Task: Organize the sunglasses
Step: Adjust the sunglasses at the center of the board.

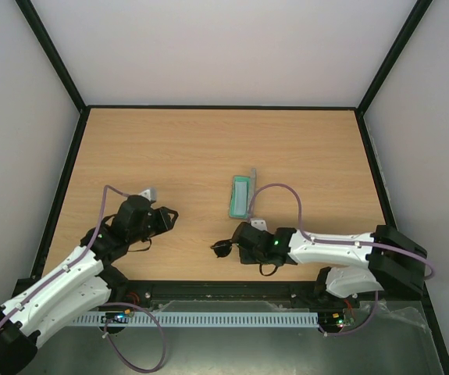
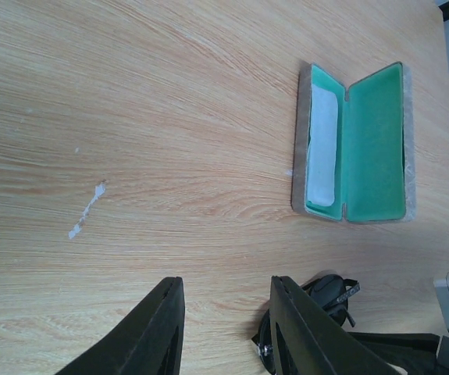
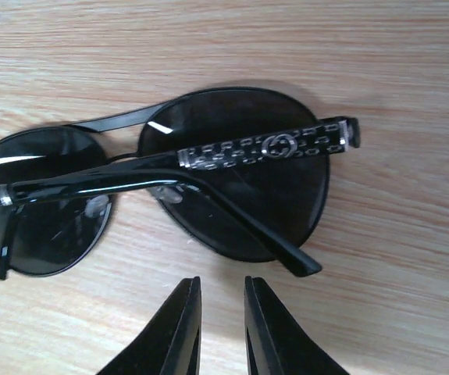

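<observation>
The sunglasses (image 3: pixel 208 172) lie folded on the wooden table, with dark lenses, a thin black frame and arms with silver inlay. They show small in the top view (image 1: pixel 222 248) and partly behind a finger in the left wrist view (image 2: pixel 329 291). My right gripper (image 3: pixel 222 283) is just short of them, jaws a little apart with nothing between; in the top view it (image 1: pixel 236 244) sits right beside them. My left gripper (image 2: pixel 228 281) is open and empty, left of the sunglasses (image 1: pixel 169 217).
The grey case (image 2: pixel 354 144) lies open on the table with a green lining and a pale cloth (image 2: pixel 323 144) in one half. In the top view it (image 1: pixel 242 196) is just beyond the right gripper. Black rails and walls edge the table.
</observation>
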Action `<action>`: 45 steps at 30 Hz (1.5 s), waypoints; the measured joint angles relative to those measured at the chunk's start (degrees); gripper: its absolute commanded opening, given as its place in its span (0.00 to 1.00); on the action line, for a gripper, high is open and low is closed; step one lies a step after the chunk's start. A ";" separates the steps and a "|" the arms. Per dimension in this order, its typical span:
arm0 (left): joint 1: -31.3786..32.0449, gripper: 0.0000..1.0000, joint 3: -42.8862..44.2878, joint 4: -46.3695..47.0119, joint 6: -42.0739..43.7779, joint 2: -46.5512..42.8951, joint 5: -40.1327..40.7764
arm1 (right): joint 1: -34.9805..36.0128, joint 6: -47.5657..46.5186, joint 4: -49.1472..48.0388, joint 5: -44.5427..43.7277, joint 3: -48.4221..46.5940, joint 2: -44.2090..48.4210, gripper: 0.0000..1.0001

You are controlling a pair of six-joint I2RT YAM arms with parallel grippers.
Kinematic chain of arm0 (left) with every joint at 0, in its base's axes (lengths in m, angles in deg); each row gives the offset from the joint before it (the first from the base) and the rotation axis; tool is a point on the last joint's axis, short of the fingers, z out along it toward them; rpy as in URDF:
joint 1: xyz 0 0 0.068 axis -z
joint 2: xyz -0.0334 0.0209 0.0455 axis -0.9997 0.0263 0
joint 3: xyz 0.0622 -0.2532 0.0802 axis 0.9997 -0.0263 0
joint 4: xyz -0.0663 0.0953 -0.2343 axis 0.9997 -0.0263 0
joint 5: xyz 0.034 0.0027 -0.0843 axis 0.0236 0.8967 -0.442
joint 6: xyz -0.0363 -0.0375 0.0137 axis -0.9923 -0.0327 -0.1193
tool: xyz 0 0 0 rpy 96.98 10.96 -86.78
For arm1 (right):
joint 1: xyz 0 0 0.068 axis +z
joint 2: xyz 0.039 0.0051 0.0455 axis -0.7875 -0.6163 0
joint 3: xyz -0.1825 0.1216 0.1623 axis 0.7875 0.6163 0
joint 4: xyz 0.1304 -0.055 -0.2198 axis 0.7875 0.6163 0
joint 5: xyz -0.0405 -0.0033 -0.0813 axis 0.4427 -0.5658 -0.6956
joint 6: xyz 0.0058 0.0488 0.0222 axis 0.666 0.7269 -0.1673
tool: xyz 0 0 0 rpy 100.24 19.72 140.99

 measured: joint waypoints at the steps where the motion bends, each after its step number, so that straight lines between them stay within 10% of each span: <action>1: 0.00 0.33 -0.15 0.15 -0.02 -0.07 0.00 | -0.09 0.00 -0.04 -0.52 -0.02 -0.66 0.18; 45: 0.00 0.33 -0.61 0.28 -0.02 -0.61 0.00 | -10.40 -10.38 -0.81 -5.86 -9.07 -8.13 0.48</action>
